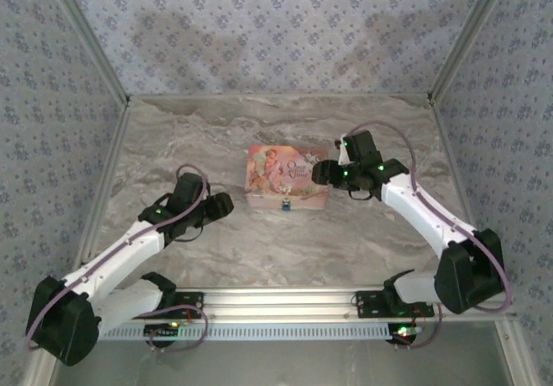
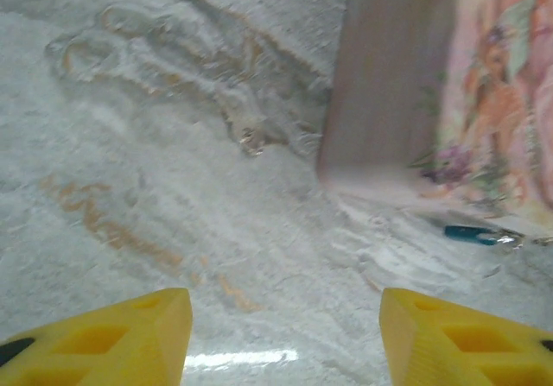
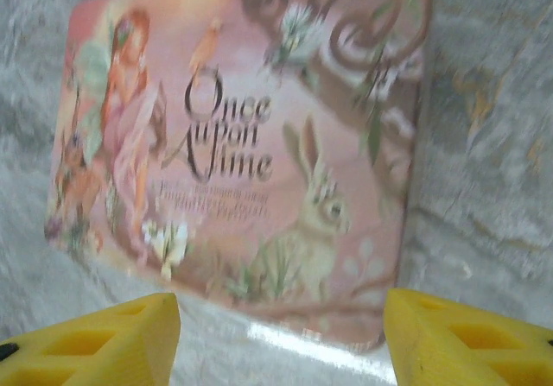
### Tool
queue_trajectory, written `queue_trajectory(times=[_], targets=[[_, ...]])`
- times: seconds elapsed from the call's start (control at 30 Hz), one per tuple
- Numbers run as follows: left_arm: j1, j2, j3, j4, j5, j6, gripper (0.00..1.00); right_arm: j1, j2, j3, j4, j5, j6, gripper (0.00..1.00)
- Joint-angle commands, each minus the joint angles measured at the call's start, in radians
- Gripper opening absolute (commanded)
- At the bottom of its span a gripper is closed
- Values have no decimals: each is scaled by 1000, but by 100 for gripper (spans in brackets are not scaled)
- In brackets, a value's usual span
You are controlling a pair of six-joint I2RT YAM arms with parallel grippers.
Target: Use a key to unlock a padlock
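The tiny padlock (image 1: 284,203) hangs from the clasp on the near side of the pink box (image 1: 285,177), while the left claw (image 2: 285,317), low beside the box, and the right claw (image 3: 281,317), over its lid, both gape open and empty.

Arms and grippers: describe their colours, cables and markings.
The left arm and right arm have white links, black joints and wrists, small green lights and a purplish cable looping along each. The fingers are bright yellow wedges with moulded cut-outs.
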Motion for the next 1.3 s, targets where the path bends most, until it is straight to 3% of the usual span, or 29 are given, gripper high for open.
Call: queue_trajectory(times=[0.0,0.3,0.67,0.97,1.27], targets=[[2,3,5,-46,-44,-52,53,44,-85,-55,-48,50,-12,65],[2,295,182,-61,-85,-1,37,81,-301,-169,-75,90,59,65],[13,604,413,-129,-124,94,32,76,-399,-203,-161,96,64,65],[11,727,463,-146,-104,102,28,63,-416,-205,-171,99,68,66],[6,755,450,-135,-95,98,25,50,-418,-219,-165,96,72,66]])
